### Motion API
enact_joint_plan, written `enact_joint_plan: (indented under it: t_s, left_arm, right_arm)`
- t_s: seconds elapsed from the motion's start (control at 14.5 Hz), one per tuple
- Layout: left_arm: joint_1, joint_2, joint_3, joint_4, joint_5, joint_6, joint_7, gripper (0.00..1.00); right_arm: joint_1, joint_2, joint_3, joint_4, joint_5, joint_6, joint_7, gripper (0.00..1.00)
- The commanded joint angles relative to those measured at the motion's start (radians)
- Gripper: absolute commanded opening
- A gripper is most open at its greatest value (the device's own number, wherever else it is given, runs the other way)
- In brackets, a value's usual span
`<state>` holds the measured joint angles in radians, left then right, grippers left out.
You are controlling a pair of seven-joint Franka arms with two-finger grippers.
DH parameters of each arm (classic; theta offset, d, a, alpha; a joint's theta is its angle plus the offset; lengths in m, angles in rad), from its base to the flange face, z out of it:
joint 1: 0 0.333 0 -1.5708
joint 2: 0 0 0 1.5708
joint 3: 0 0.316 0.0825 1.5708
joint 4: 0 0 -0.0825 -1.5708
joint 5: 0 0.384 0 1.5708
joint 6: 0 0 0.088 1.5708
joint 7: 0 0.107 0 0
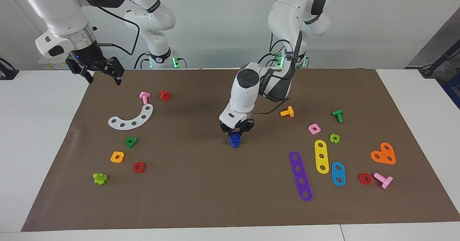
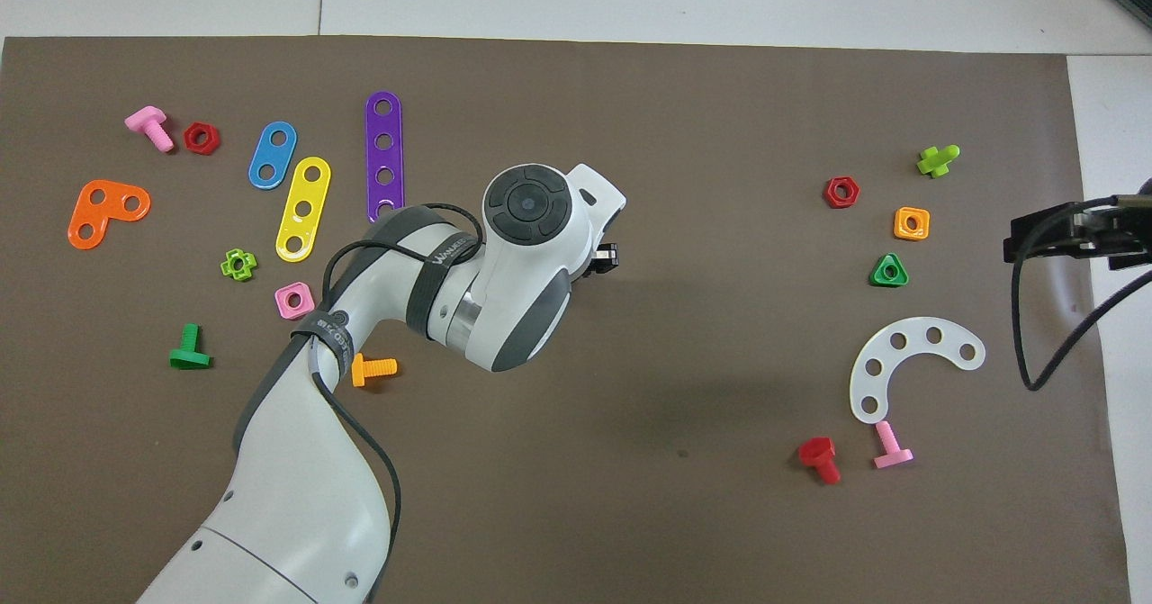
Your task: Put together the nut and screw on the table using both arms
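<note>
Left gripper (image 1: 237, 129) sits down at mid-mat, black fingers pinching a small dark blue plastic toy piece (image 1: 235, 139); nut or screw, I cannot tell. Right gripper (image 1: 96, 69) waits spread over the brown mat's (image 1: 201, 198) edge; I judge it must fetch the mate next.

left arm (image 2: 486, 289) over mat (image 2: 684, 388) (toy parts scattered)

I see the white table (image 1: 39, 133) under a brown mat (image 1: 201, 190) that carries the toy parts. Toward the right arm's end lie a white curved strip (image 1: 131, 119), a pink bolt (image 1: 144, 97) and a red bolt (image 1: 165, 95). Toward the left arm's end lie purple (image 1: 300, 176), yellow (image 1: 321, 156) and blue (image 1: 338, 174) strips, an orange heart plate (image 1: 383, 154) and an orange bolt (image 1: 287, 112).
</note>
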<state>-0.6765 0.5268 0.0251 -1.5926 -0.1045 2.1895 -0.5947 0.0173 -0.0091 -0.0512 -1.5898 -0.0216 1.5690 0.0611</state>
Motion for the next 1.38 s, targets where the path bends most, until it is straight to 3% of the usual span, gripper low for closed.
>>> enact_joint_plan:
  t_s: [0.0, 0.14, 0.21, 0.28, 0.34, 0.48, 0.76, 1.03, 1.31]
  left_arm:
    - [-0.029, -0.021, 0.021, -0.056, 0.012, 0.050, -0.013, 0.29]
    - [-0.029, -0.021, 0.021, -0.058, 0.012, 0.052, -0.013, 0.30]
    - [-0.029, -0.021, 0.021, -0.056, 0.012, 0.052, -0.011, 0.44]
    - [-0.029, -0.021, 0.022, -0.055, 0.012, 0.052, -0.011, 0.69]
    - [-0.028, -0.021, 0.022, -0.052, 0.022, 0.053, -0.011, 0.84]
    - [-0.028, -0.021, 0.021, -0.050, 0.055, 0.055, -0.011, 1.00]
    - [-0.012, -0.019, 0.024, 0.002, 0.051, -0.002, -0.008, 1.00]
    - [0.056, -0.021, 0.029, 0.118, 0.045, -0.209, 0.001, 1.00]
    - [0.191, -0.146, 0.021, 0.102, 0.031, -0.301, 0.158, 0.99]
  right_arm:
    - [-0.002, -0.012, 0.002, -0.007, 0.005, 0.000, -0.004, 1.00]
    - [-0.003, -0.011, 0.001, -0.006, 0.005, 0.000, -0.004, 1.00]
    - [-0.003, -0.011, 0.001, -0.006, 0.005, 0.002, -0.003, 1.00]
    - [-0.003, -0.011, 0.001, -0.007, 0.005, 0.002, -0.001, 1.00]
    - [-0.003, -0.012, 0.001, -0.007, 0.005, 0.002, 0.000, 1.00]
    - [-0.003, -0.014, 0.001, -0.010, 0.005, 0.002, 0.000, 1.00]
    - [-0.002, -0.015, 0.001, -0.010, 0.005, 0.003, -0.004, 1.00]
    - [-0.005, -0.017, -0.001, -0.012, 0.005, 0.000, -0.004, 1.00]
    - [-0.003, -0.017, 0.001, -0.012, 0.005, 0.000, -0.004, 1.00]
